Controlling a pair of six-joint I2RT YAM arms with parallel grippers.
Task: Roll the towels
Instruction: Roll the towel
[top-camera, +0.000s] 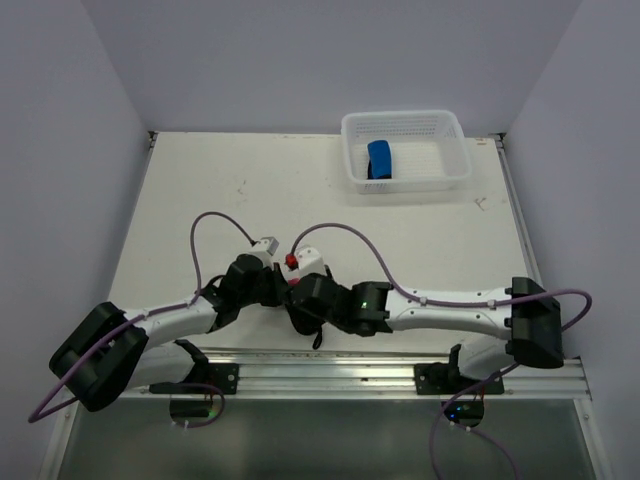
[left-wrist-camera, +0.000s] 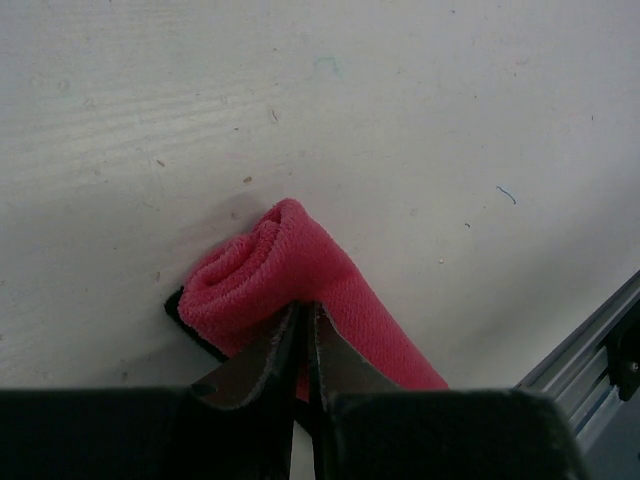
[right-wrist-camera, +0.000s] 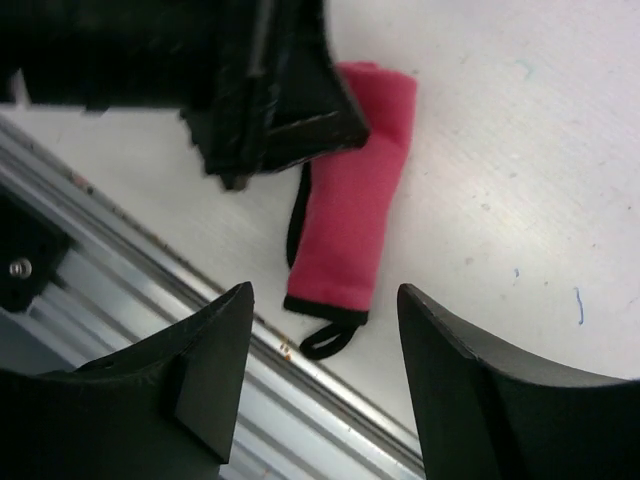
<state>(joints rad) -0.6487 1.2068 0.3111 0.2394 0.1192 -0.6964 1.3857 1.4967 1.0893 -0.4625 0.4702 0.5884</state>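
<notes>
The pink towel (left-wrist-camera: 300, 275) lies just on the far side of the rail (right-wrist-camera: 120, 250), already wound into a short cylinder, with its dark edging and a hanging loop at the end nearest the rail. The blue towel (top-camera: 380, 160) sits rolled in the basket (top-camera: 405, 117), well away from the rail at the far right.

The left gripper (left-wrist-camera: 303, 312) is narrow, its jaws almost together on the side of the pink roll. It seems to nip a fold of cloth, though the close view leaves that unsure. The right gripper (right-wrist-camera: 325, 300) hangs wide above the roll's rail-side end, touching nothing.

To finish well, I judge the left should keep its pinch light so the layers do not slide. The right should close across the whole roll rather than on the loop. It should lift straight, away from the rail, so the roll cannot unwind.
</notes>
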